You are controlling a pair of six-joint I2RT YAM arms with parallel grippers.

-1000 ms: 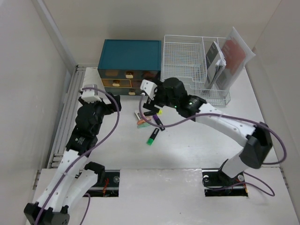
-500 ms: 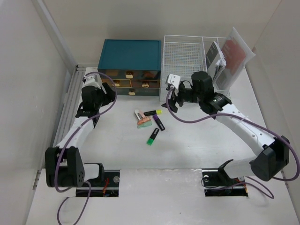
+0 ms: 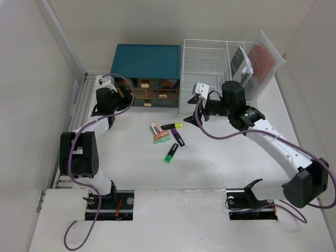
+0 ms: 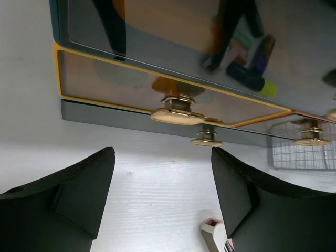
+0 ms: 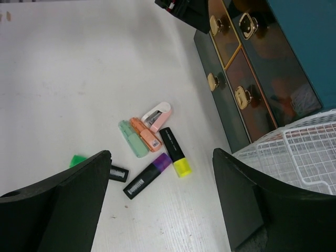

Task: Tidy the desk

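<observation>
The white desk (image 3: 220,168) holds a loose cluster of markers in the middle: a yellow-tipped highlighter (image 5: 175,152), a purple one (image 5: 147,176), a mint one (image 5: 132,139), an orange one (image 5: 146,134), a small pink-and-white piece (image 5: 157,115) and a green marker (image 3: 170,153). My right gripper (image 3: 193,116) hovers open just right of the cluster, nothing between its fingers (image 5: 63,210). My left gripper (image 3: 119,100) is open and empty close to the front of the teal drawer box (image 3: 146,60), a gold knob (image 4: 176,113) straight ahead of its jaws.
A white wire-mesh rack (image 3: 210,65) stands at the back right with a notebook (image 3: 240,65) and a sheet in its side slots. The drawer box has several amber-fronted drawers with gold knobs (image 5: 241,97). Walls close in on the left and right.
My left arm has stretched out toward the drawer box and its jaws have narrowed somewhat. My right gripper has drawn back to the right, off the marker cluster.
</observation>
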